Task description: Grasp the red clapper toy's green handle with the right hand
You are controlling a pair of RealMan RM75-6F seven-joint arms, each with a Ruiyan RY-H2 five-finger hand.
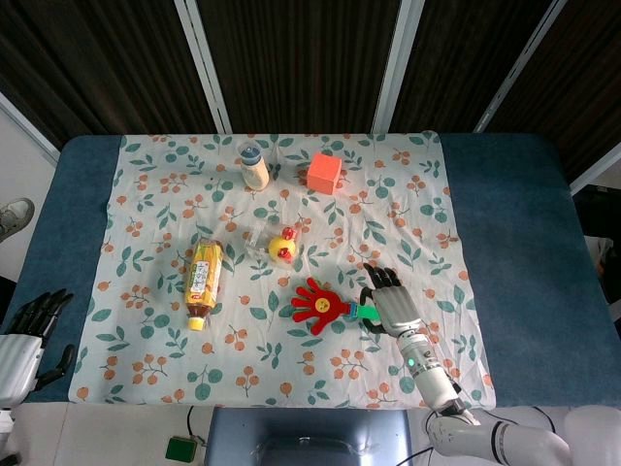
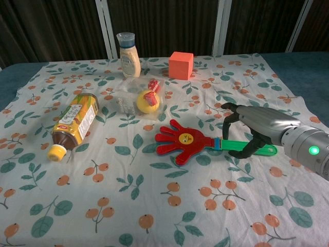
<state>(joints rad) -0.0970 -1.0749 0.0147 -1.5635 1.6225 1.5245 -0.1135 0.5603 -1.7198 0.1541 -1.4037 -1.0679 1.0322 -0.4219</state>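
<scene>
The red clapper toy lies flat on the flowered cloth, its palm to the left and its green handle pointing right. My right hand arches over the middle of the handle: the fingers come down on the far side and the thumb touches the near edge. The handle still rests on the cloth and a gap shows under the palm. The head view shows the clapper just left of the right hand. My left hand hangs off the table's front left corner, fingers apart, holding nothing.
A tea bottle lies on its side at the left. A yellow ball toy in clear wrap sits behind the clapper. An orange cube and a cream sauce bottle stand at the back. Blue table edge borders the cloth.
</scene>
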